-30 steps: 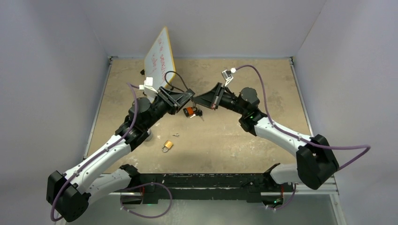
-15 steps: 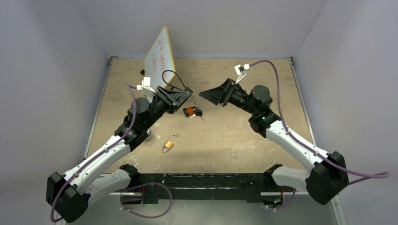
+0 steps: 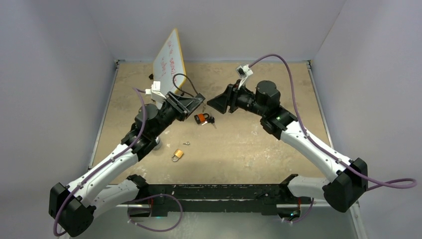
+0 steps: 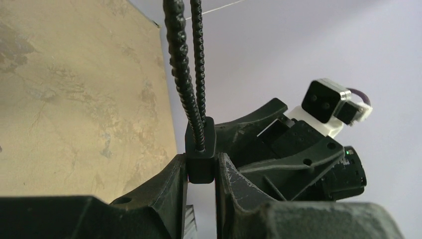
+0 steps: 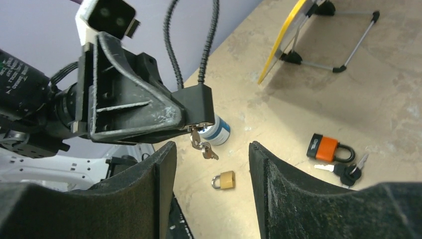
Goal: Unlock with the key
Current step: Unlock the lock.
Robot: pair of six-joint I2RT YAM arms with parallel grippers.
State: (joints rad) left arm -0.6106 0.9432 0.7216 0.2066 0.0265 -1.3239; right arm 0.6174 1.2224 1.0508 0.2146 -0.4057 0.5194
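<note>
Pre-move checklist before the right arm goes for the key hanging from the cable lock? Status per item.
1. Left gripper clamped on the cable lock body: ok.
2. Key hanging under the body: ok. Fully seated: cannot tell.
3. Right gripper jaws open, nothing held: ok.
4. Key framed between the right jaws in the right wrist view: ok.
5. Cable released from the body: not ok, both ends appear to enter it.
6. Orange padlock and brass padlock clear of both grippers: ok.
</note>
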